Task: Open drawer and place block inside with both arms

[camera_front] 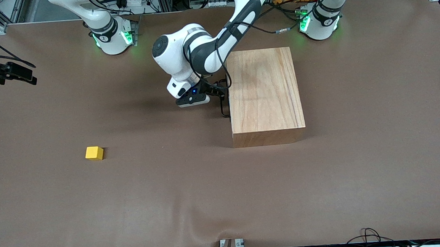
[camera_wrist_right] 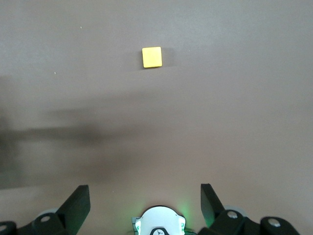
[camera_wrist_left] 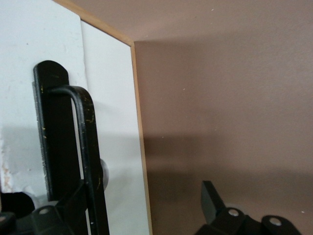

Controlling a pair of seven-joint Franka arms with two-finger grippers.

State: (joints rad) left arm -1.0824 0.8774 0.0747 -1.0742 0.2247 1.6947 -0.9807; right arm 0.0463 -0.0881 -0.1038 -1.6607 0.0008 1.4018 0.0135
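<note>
The wooden box (camera_front: pixel 264 94) stands mid-table, and its drawer looks shut. In the left wrist view the drawer's white front panel (camera_wrist_left: pixel 112 122) and black wire handle (camera_wrist_left: pixel 83 147) fill the left half of the frame. My left gripper (camera_front: pixel 220 95) (camera_wrist_left: pixel 142 205) is open at that front, one finger (camera_wrist_left: pixel 66 210) against the handle, the other finger (camera_wrist_left: pixel 211 200) over bare table. The yellow block (camera_front: pixel 94 153) (camera_wrist_right: pixel 151 57) lies alone toward the right arm's end. My right gripper (camera_wrist_right: pixel 144 200) is open and empty, high above the table, looking down on open table and the block.
The brown cloth (camera_front: pixel 224 199) covers the whole table. Both green-lit bases (camera_front: pixel 112 37) (camera_front: pixel 319 22) stand at the edge farthest from the front camera. My dark right gripper juts in at the right arm's end.
</note>
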